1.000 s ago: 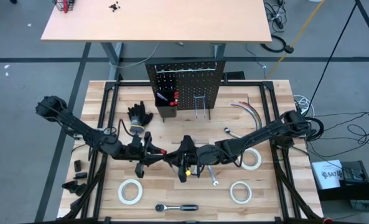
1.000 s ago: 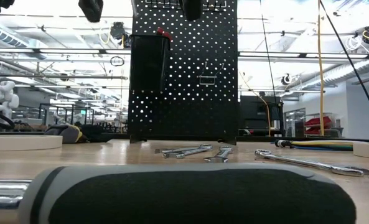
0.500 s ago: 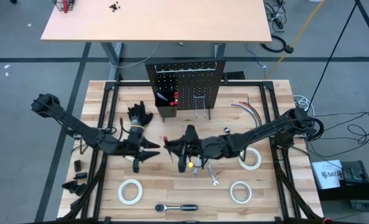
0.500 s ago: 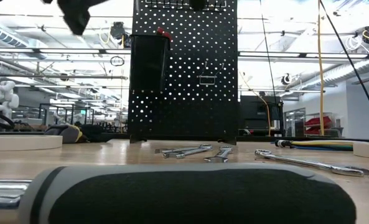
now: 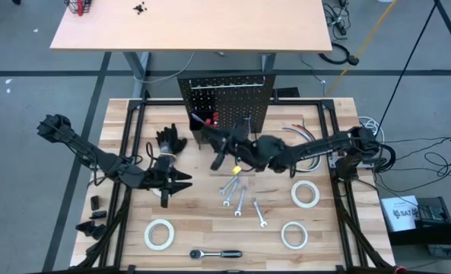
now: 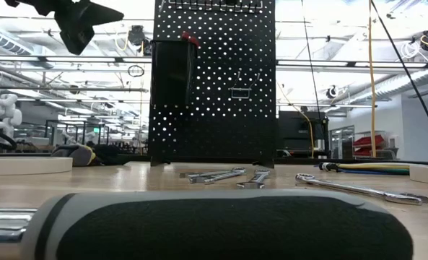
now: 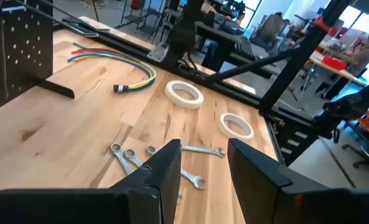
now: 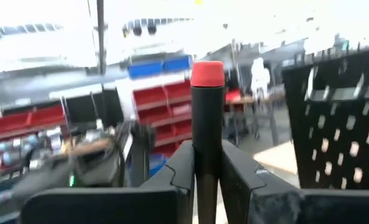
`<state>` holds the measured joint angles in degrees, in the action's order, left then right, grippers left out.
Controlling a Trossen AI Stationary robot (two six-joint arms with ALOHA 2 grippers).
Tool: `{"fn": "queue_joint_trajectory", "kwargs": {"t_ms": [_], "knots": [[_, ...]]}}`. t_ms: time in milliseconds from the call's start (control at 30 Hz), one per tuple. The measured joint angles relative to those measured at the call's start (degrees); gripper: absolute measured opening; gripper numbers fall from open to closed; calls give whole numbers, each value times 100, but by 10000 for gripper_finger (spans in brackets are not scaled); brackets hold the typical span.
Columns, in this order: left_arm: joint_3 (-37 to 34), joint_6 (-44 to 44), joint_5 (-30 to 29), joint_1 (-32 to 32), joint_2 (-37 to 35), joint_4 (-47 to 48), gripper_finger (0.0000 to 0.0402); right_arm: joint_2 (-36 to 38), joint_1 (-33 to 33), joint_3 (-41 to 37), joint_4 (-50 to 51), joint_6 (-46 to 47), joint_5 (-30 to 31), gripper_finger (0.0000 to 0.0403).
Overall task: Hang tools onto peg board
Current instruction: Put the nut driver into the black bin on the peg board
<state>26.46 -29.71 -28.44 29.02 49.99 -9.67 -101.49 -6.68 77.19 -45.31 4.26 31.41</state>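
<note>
Right gripper [image 5: 219,156], seen from above, pinches a red-capped screwdriver [image 5: 217,160] just before the peg board [image 5: 227,106] at the worktop's far edge; the left gripper [image 5: 181,183], spread and empty, hangs nearer the left edge. From the right wrist, the screwdriver [image 8: 207,124] stands upright between the fingers [image 8: 178,171] beside the board [image 8: 346,118], so the step looks like carrying it in, and next it likely needs lowering into the bin [image 5: 203,133].

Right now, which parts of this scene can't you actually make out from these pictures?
- What lies inside the black bin on the peg board: high view, too small; low view, its wall hides it.
- The tip of the screwdriver held by the right gripper: right wrist view, cut off between the fingers.
- The ratchet: low view, blurred and cut off by the bottom edge.
- The left gripper: low view, cut off at the top.
</note>
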Motion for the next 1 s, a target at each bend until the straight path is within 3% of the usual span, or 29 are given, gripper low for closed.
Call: {"fn": "queue_joint_trajectory", "kwargs": {"t_ms": [233, 1000], "knots": [[2, 4, -134, 0, 106, -9, 135, -2, 300, 0, -524, -1194, -21, 38], [2, 2, -770, -7, 129, -107, 135, -94, 809, 0, 444, -1060, -19, 45]]}}
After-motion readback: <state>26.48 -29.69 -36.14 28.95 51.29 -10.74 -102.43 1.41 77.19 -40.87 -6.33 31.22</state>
